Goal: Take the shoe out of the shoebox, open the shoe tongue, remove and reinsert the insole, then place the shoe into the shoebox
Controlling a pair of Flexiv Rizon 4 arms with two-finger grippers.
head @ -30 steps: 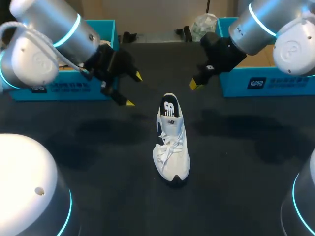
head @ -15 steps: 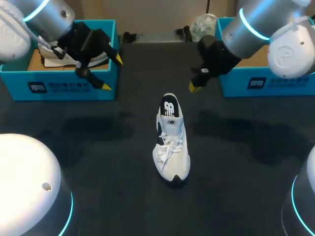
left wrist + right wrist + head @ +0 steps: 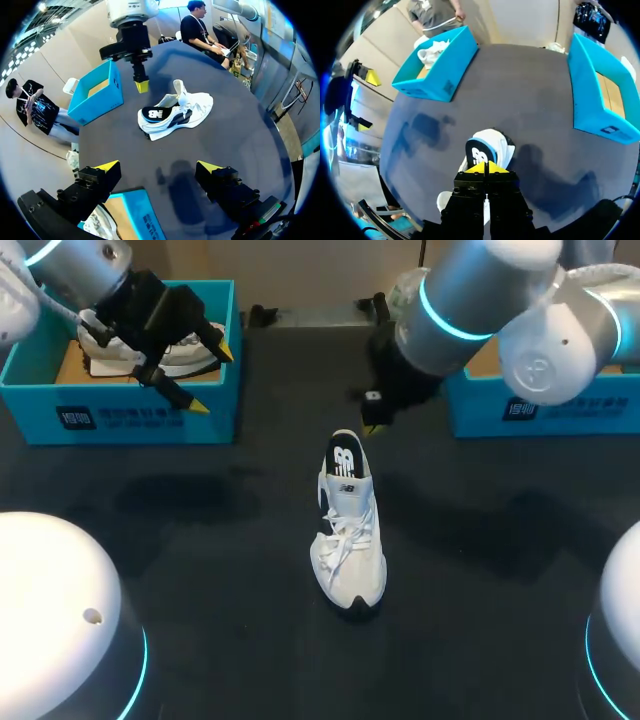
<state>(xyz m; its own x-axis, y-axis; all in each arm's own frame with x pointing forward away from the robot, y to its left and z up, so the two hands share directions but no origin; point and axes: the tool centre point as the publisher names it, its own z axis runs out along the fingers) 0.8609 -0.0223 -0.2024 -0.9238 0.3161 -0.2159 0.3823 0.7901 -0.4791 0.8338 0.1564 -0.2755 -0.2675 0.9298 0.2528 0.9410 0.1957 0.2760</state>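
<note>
Left arm [image 3: 80,270]: enters at the far left corner, wrist angled down.
Left gripper [image 3: 213,378]: fingers spread wide apart.
Right arm [image 3: 470,305]: stretched in toward the middle.
Right gripper [image 3: 370,426]: yellow tips pressed together, pointing down.

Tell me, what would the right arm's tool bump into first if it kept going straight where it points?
Most likely the shoe: its heel end lies just ahead of the right tool, whose tips are closed. The gap between them is hard to judge.
</note>
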